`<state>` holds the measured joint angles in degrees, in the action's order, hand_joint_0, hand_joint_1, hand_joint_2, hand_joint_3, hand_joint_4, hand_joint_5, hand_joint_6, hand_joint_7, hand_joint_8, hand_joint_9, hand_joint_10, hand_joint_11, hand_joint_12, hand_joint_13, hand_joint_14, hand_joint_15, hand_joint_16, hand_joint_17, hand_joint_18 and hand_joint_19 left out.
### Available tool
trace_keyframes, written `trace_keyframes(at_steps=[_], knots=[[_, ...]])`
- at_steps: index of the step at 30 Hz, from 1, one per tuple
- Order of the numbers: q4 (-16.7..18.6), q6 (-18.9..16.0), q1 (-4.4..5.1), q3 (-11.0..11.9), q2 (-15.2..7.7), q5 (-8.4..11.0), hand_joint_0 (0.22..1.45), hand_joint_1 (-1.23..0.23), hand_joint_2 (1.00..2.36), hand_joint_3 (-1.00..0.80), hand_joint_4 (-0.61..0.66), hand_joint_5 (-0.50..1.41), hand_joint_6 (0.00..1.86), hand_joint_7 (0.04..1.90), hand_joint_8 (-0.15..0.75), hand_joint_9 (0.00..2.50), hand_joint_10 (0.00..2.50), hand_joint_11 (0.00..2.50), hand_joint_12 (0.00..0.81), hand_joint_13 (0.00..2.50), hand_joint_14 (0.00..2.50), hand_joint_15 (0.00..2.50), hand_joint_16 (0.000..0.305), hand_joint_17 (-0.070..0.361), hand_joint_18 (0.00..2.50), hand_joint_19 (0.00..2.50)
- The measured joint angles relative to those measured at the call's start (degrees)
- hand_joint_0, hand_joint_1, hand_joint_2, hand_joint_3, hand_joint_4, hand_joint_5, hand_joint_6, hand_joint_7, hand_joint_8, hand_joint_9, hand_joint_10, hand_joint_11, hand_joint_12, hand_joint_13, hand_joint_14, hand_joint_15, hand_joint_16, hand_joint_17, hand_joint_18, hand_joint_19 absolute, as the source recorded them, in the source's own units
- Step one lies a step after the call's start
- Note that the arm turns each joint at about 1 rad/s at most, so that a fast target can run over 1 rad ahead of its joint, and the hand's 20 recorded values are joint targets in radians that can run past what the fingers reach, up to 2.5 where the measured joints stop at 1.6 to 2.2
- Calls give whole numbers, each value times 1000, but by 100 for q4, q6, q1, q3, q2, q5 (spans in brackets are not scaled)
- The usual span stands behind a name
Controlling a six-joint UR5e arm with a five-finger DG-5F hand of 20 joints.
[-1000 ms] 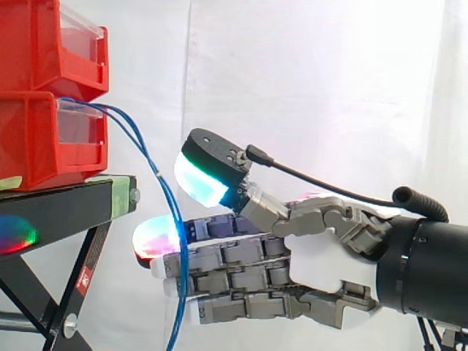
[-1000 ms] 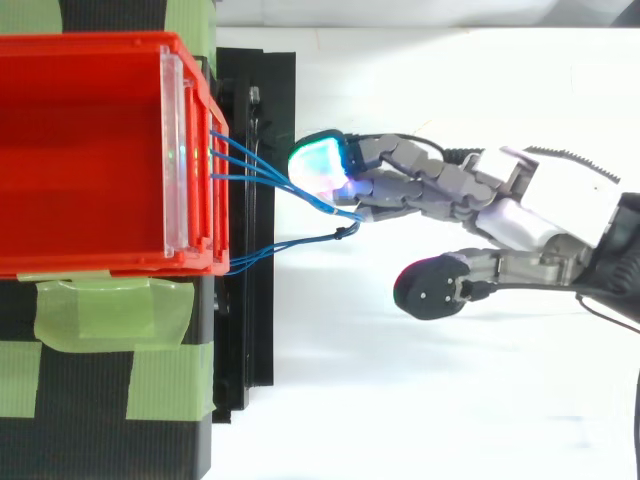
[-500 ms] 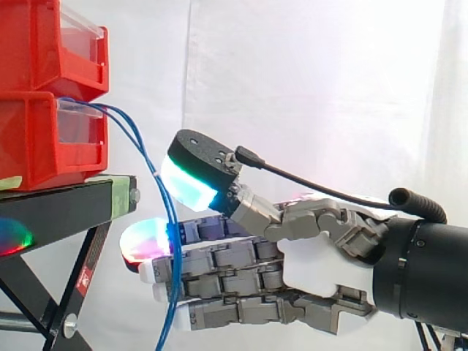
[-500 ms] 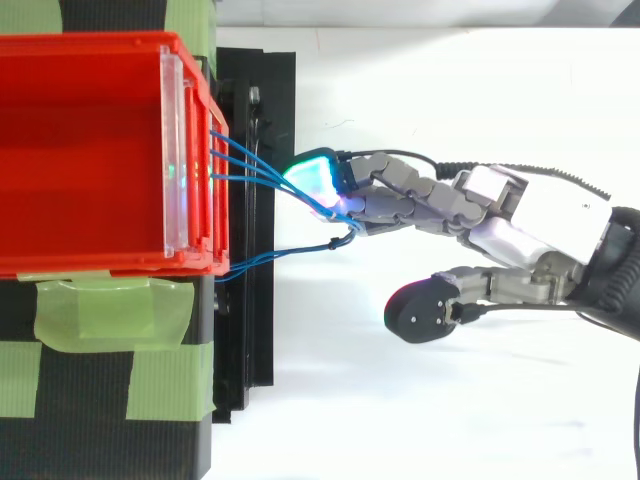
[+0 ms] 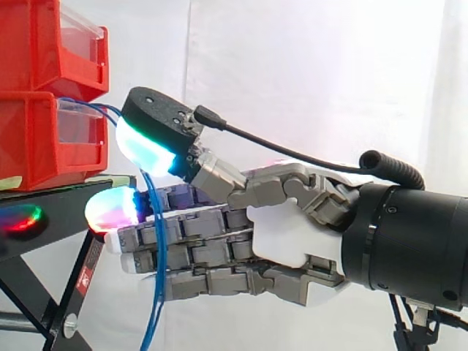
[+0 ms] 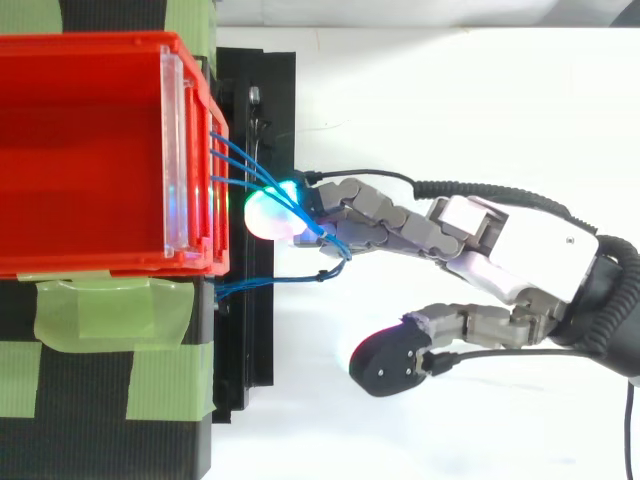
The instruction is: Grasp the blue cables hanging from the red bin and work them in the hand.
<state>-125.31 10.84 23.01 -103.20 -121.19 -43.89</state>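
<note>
Several thin blue cables (image 5: 151,314) leave the front of the lower red bin (image 5: 36,139) and hang down past the black stand (image 5: 58,208). In the top view the blue cables (image 6: 240,165) fan out from the red bin (image 6: 80,150) and bend across the fingers. My hand (image 5: 285,238) comes in from the right, its fingers straight and level, and the cables lie against them near the glowing fingertips (image 5: 110,208). The thumb (image 6: 390,362) stands well apart from the fingers, so nothing is pinched. The hand (image 6: 520,255) is open.
A second red bin (image 5: 44,44) sits on top of the lower one. The fingertips reach over the stand's front edge (image 6: 255,330), close to the bin's front wall. Green tape (image 6: 110,315) covers the stand beside the bin. A white curtain hangs behind.
The hand has moved left toward the bin, fingertips now over the stand's edge, pushing the cables leftward. The thumb is still as far from the fingers.
</note>
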Motion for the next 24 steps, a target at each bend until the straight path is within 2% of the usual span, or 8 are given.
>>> trace_keyframes(at_steps=[13, 16, 21, 24], knots=[[-307, -96, -4, 10, -15, -10, 764, -585, 1000, -1000, 260, -75, 10, 846, 294, 155, 3, 154, 382, 229, 11, 345, 55, 124, 205, 526], [-303, -139, -11, 15, -129, -22, 764, -583, 1000, -1000, 259, -74, 10, 845, 294, 159, 3, 168, 383, 241, 11, 351, 55, 124, 218, 537], [-26, -356, 0, 113, -461, -77, 764, -583, 1000, -1000, 262, -70, 10, 843, 295, 171, 4, 174, 385, 262, 11, 363, 55, 124, 251, 545], [16, -370, 13, 141, -517, -89, 766, -583, 1000, -1000, 261, -69, 10, 843, 299, 182, 4, 172, 385, 270, 11, 360, 55, 123, 260, 543]])
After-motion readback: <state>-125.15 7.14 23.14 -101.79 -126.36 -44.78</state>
